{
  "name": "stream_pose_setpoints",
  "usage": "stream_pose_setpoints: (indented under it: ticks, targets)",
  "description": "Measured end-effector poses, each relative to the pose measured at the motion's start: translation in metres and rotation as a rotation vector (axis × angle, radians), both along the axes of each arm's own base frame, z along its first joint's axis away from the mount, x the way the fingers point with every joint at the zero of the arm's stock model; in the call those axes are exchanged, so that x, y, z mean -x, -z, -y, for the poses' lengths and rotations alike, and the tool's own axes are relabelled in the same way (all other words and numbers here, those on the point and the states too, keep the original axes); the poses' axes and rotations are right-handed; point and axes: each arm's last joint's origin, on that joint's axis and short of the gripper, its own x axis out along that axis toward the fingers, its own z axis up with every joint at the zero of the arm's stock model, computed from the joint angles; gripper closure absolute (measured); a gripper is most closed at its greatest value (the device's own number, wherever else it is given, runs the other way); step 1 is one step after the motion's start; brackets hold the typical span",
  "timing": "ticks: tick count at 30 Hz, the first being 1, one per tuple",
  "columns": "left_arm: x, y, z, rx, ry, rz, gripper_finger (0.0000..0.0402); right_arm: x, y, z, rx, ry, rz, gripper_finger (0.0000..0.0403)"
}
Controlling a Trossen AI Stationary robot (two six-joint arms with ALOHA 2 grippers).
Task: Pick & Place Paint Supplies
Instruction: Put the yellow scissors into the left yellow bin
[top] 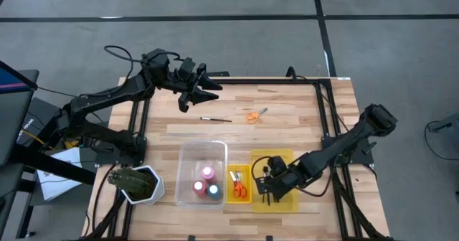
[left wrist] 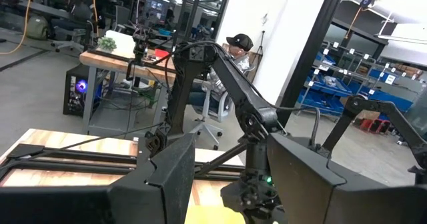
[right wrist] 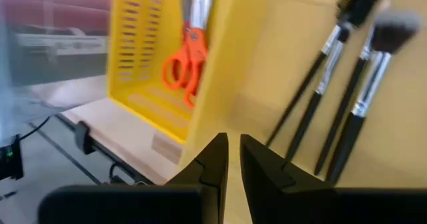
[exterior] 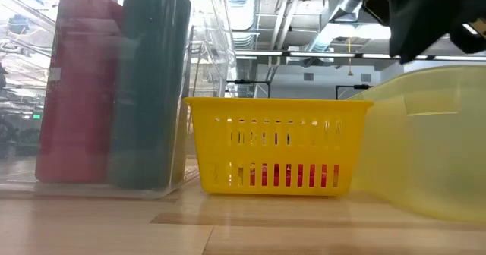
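Right wrist view: right claw point(right wrist: 233, 159) nearly closed, empty; slotted yellow basket point(right wrist: 143, 64), orange-handled scissors point(right wrist: 185, 64).

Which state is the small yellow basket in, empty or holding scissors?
Holding: orange scissors lie inside the slotted yellow basket, also visible from above.

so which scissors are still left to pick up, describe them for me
On the wooden table, look toward its far edge, beyond the clear bin. The loose orange-handled scissors lie on bare wood, right of a thin paintbrush; the other pair sits in the small yellow basket.
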Motion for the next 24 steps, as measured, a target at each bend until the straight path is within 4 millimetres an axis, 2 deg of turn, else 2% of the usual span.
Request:
stream_pose_setpoints:
  ticks: [5,13,19,24]
  targets:
    - [0.000,0.000,0.000,0.002,0.000,0.000,0.0220,-0.004,-0.005,0.007,0.028,-0.020,0.043,0.0367]
    - [0.000,0.005,0.000,0.027,0.005,-0.054,0.0220,-0.025,-0.013,0.022,0.056,-0.091,0.179,0.0376]
    - [0.000,0.006,0.002,0.030,0.056,-0.063,0.0220,-0.040,-0.023,0.032,0.200,-0.116,0.347,0.0388]
    - [-0.001,0.006,0.004,0.029,0.065,-0.063,0.0220,-0.037,-0.041,0.043,0.363,-0.077,0.440,0.0398]
